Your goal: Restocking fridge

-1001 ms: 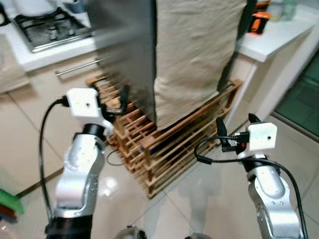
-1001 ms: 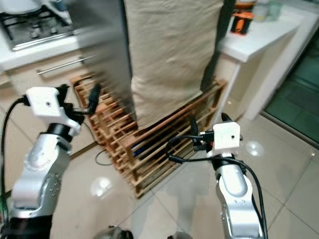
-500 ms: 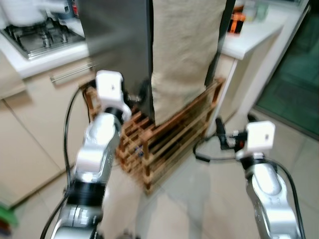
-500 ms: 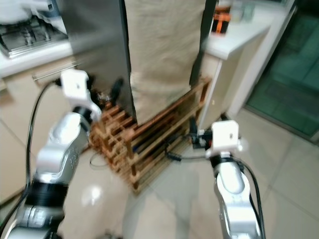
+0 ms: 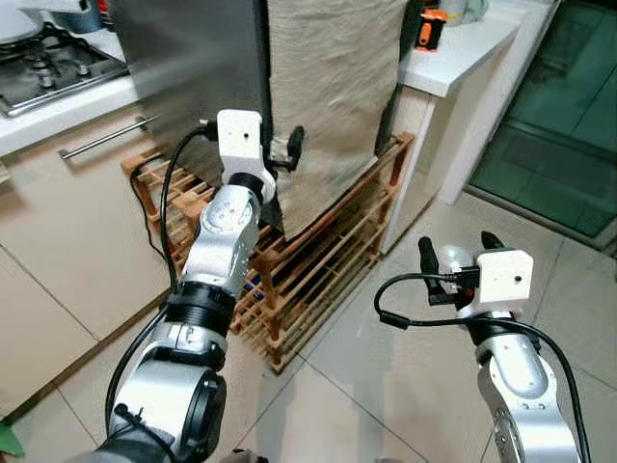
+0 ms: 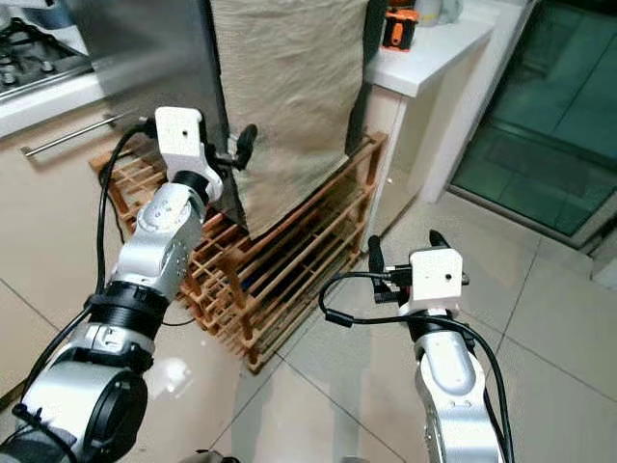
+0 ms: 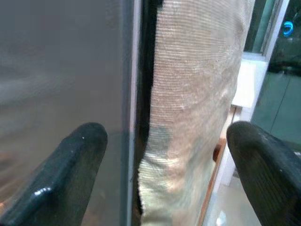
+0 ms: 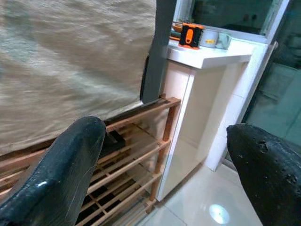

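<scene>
Fridge corner, cloth and rack in the way

Steel fridge (image 5: 188, 68) sits upper left of frame; beige cloth (image 5: 328, 87) hangs beside its edge. Left gripper (image 5: 284, 154), fingers spread wide and empty, straddles that edge. Wooden rack (image 5: 318, 270) crowds below. Right gripper (image 5: 458, 253), open and empty, hangs over bare tile floor (image 5: 386, 386), lower right.
</scene>
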Available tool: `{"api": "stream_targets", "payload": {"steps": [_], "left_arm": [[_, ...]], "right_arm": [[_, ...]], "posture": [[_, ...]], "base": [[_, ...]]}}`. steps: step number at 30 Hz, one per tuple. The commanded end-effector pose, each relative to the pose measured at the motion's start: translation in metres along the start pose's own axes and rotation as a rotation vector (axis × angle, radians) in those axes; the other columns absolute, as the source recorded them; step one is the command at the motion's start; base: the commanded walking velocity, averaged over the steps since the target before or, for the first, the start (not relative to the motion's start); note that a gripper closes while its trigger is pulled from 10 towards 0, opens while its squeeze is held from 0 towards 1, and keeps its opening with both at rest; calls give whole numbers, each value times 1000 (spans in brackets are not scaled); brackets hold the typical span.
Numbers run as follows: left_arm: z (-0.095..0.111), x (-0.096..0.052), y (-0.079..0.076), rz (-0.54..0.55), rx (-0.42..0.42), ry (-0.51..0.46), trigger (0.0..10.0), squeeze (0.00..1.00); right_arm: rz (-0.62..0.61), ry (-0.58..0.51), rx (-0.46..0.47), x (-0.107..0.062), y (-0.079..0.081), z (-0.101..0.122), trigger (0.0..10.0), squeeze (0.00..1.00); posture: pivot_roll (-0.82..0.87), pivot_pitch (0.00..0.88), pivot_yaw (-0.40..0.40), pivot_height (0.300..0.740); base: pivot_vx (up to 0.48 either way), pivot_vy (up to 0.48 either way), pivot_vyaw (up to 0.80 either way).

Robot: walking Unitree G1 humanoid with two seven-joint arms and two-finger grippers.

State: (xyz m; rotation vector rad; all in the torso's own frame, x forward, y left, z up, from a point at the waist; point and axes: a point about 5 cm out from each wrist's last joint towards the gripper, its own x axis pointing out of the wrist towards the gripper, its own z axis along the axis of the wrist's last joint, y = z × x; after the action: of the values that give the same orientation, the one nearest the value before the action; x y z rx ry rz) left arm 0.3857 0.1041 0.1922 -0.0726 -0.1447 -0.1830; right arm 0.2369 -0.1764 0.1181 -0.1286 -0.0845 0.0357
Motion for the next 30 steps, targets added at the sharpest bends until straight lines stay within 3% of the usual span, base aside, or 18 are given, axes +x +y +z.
{"api": "stream_targets", "payload": {"steps": [1, 14, 24, 30], "left_arm": [[5, 5, 2, 10, 7, -14, 10000, 0], [14, 16, -10, -76, -56, -67, 10000, 0], [12, 20, -14, -118, -84, -44, 10000, 0], [7, 24, -3, -60, -233, 40, 10000, 0]], "right_arm": [[-11, 5, -4, -3, -1, 2, 10000, 0], [-38, 24, -11, -15, -6, 1, 10000, 0], [-38, 30, -9, -14, -6, 0, 10000, 0], [-43, 37, -1, -14, -6, 0, 10000, 0]], "posture": [[-203, 78, 34, 740], [-232, 93, 46, 740], [-227, 92, 46, 740], [-235, 89, 50, 740]], "base": [[0, 0, 0], [0, 0, 0], [0, 0, 0], [0, 0, 0]]}}
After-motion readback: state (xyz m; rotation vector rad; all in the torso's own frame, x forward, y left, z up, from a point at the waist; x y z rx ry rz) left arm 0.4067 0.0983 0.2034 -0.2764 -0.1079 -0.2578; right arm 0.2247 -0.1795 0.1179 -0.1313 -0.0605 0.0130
